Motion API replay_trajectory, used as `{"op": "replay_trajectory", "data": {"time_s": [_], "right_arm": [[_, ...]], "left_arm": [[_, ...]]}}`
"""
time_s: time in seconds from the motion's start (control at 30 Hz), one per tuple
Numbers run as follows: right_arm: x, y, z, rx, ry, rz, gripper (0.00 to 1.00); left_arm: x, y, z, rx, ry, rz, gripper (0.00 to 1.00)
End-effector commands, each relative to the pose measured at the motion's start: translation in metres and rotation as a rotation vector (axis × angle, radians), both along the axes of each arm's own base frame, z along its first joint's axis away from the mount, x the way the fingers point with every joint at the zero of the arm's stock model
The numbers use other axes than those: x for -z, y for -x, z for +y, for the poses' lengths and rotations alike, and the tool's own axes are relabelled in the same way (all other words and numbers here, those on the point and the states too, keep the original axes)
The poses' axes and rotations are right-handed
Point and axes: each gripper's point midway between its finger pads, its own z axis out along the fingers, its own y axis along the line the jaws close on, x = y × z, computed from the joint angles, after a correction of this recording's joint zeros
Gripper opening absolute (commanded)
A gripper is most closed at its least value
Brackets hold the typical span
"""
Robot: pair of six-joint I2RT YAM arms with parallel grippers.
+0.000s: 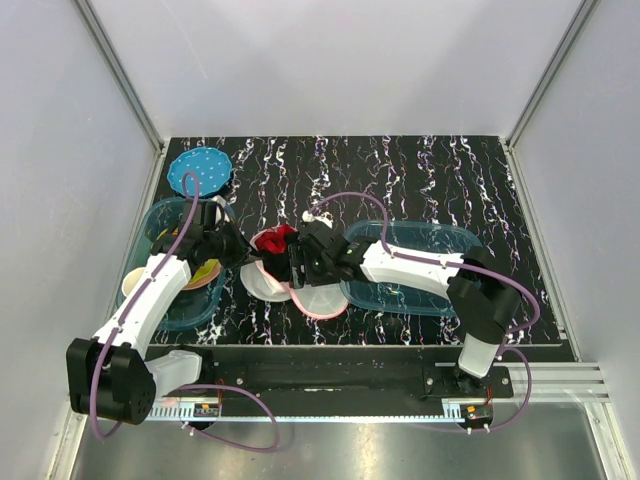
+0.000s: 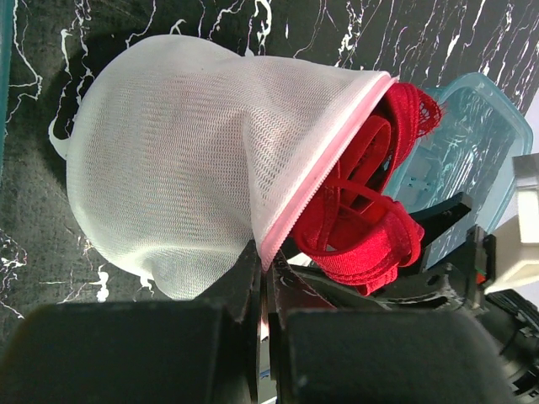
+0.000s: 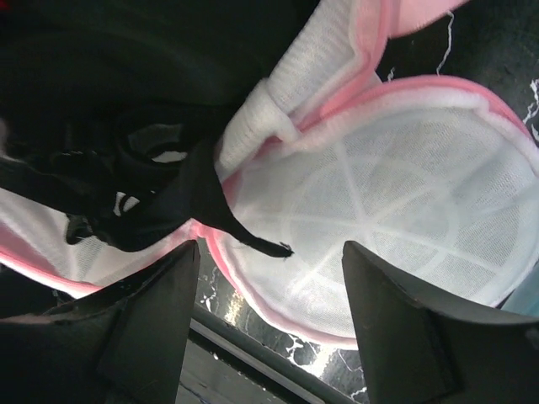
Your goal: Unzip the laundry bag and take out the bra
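Left tool (image 2: 263,263) is pinched narrow on the pink zipper rim of the laundry bag (image 2: 185,151), right at the seam of the raised dome half (looks like an anchor grip, holding that half up and back so the mouth gapes). Right tool (image 3: 269,248) is spread wide with nothing between its fingers. It hovers over the bag's flat half (image 3: 404,219), which lies open on the table (image 1: 420,170). Zip reads as undone: the two halves are parted. The bra (image 2: 362,219) sits in the mouth, part in, part out, red straps bulging past the pink trim. Black fabric (image 3: 143,194), probably its dark part, hangs beside one finger of the right tool. Judgement: unzip step done, extraction pending. Right tool needs to close on the red bundle with the left pinning the rim, else the bag drags along. Clear tub (image 1: 440,245) lies under the right arm, just beside the bag.
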Motion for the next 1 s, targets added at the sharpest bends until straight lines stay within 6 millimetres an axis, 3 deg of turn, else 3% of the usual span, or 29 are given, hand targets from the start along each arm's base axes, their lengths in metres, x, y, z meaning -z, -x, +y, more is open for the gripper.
{"op": "replay_trajectory", "data": {"time_s": [0.0, 0.1, 0.2, 0.3, 0.33, 0.37, 0.43, 0.47, 0.53, 0.57, 0.77, 0.87, 0.97], "right_arm": [[-0.043, -0.023, 0.025, 0.029, -0.122, -0.122, 0.72], [-0.053, -0.028, 0.026, 0.049, -0.156, -0.157, 0.70], [-0.054, -0.027, 0.029, 0.043, -0.174, -0.156, 0.58], [-0.050, -0.024, 0.029, 0.038, -0.175, -0.142, 0.26], [-0.052, -0.023, 0.028, 0.041, -0.181, -0.137, 0.04], [-0.058, -0.020, 0.026, 0.038, -0.196, -0.135, 0.00], [-0.071, -0.013, 0.023, 0.026, -0.224, -0.137, 0.00], [-0.095, -0.008, 0.021, 0.017, -0.272, -0.163, 0.00], [-0.118, -0.002, 0.017, 0.005, -0.313, -0.187, 0.00], [-0.141, 0.003, 0.013, -0.007, -0.354, -0.207, 0.00], [-0.233, 0.019, -0.009, -0.055, -0.467, -0.348, 0.00], [-0.253, 0.021, -0.020, -0.049, -0.497, -0.399, 0.00], [-0.239, 0.018, -0.016, -0.052, -0.468, -0.382, 0.00]], "left_arm": [[-0.008, -0.005, 0.001, -0.003, 0.005, -0.060, 0.00], [-0.009, -0.005, 0.001, -0.002, 0.005, -0.065, 0.00], [-0.010, -0.005, 0.002, -0.005, 0.002, -0.068, 0.00], [-0.011, -0.005, 0.002, -0.005, 0.003, -0.070, 0.00], [-0.010, -0.005, 0.002, -0.007, 0.000, -0.066, 0.00], [-0.009, -0.005, 0.003, -0.006, -0.003, -0.065, 0.00], [-0.008, -0.004, 0.004, -0.012, -0.010, -0.065, 0.00], [-0.007, -0.004, 0.005, -0.017, -0.012, -0.061, 0.00], [0.000, -0.005, 0.008, -0.033, -0.026, -0.049, 0.00], [0.003, -0.006, 0.009, -0.038, -0.025, -0.041, 0.00], [0.013, -0.007, 0.011, -0.057, -0.030, -0.021, 0.00], [0.013, -0.007, 0.013, -0.066, -0.038, -0.027, 0.00], [0.011, -0.007, 0.015, -0.069, -0.048, -0.033, 0.00]]}}
